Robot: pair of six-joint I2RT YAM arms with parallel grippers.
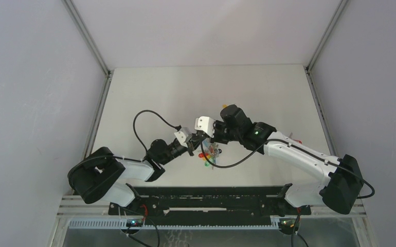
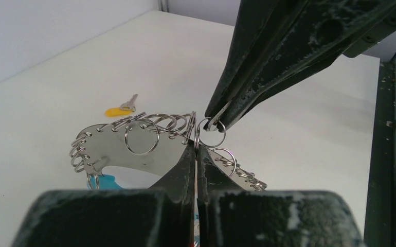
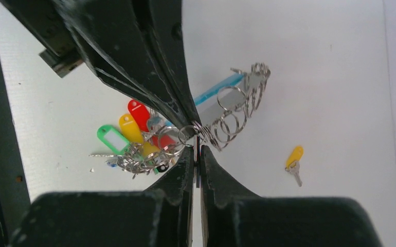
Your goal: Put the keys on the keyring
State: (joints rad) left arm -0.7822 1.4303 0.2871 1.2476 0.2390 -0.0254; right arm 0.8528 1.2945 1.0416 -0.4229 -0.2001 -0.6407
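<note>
Middle of the worktop (image 1: 160,92): both sets of fingers closed on the keyring (image 1: 211,153). The left gripper (image 2: 196,147) grips a split ring (image 2: 111,146), the right gripper (image 3: 197,150) a split ring (image 2: 214,145). A yellow-tagged key (image 3: 294,157) lies apart. We judge next: free one gripper, fetch key.

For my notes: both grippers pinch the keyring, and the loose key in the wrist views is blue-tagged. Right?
No: the loose key has a yellow tag, not blue; see right wrist view. Left gripper and right gripper do pinch the keyring.
</note>
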